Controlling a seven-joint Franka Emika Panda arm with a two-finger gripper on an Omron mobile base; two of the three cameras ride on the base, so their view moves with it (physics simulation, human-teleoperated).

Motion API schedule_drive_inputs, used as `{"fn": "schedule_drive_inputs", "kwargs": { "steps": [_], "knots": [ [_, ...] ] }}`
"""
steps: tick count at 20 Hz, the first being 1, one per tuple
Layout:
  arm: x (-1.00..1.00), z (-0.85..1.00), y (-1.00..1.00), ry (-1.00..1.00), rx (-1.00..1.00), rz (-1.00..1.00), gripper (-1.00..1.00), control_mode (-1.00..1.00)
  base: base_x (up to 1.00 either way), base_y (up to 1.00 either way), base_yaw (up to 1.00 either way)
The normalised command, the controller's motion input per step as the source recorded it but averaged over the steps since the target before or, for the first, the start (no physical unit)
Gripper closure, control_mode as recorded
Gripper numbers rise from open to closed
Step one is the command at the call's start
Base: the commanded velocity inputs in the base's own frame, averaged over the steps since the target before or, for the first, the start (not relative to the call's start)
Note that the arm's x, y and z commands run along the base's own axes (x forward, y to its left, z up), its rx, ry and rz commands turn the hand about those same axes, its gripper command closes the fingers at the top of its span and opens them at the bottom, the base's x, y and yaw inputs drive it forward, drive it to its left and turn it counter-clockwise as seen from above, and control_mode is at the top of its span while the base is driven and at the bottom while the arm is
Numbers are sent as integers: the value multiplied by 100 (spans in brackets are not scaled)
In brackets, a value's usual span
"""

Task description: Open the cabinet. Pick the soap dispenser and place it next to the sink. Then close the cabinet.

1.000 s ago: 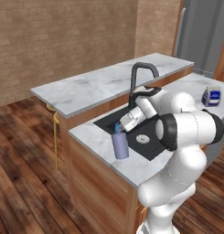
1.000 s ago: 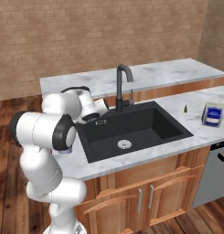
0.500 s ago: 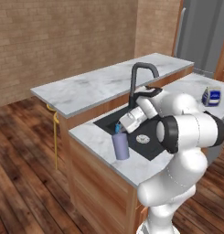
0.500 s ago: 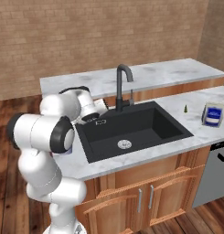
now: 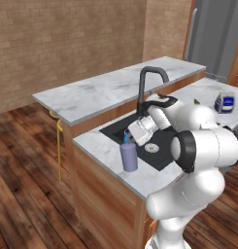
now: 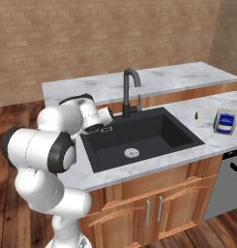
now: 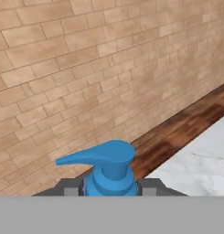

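Note:
The soap dispenser [image 5: 129, 157], a lavender bottle with a blue pump top [image 7: 106, 160], is held slightly tilted just over the marble counter just left of the black sink [image 5: 161, 141], near the counter's left end. My gripper [image 5: 128, 136] reaches down onto it from the sink side. In the hand view the two dark fingertips of the gripper [image 7: 109, 187] sit tight against either side of the pump's collar, so it is shut on the dispenser. The sink [image 6: 173, 135] holds nothing. The cabinet is in view below the sink.
A black faucet [image 5: 149, 78] rises behind the sink, in front of a raised marble bar counter [image 5: 101, 92]. A small blue-and-white box [image 6: 225, 121] stands on the counter to the right of the sink. Wood floor and a brick wall lie beyond the counter's left end.

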Motion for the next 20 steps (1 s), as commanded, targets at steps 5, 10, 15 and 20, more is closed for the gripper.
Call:
{"fn": "schedule_drive_inputs", "kwargs": {
  "steps": [5,10,15,20],
  "knots": [
    [-4,0,0,-10,2,1,100,-100,0,0,0],
    [0,1,0,-11,1,1,100,-100,0,0,0],
    [0,1,0,-13,0,3,100,-100,0,0,0],
    [-1,2,-1,-15,0,4,100,-100,0,0,0]
  ]
}}
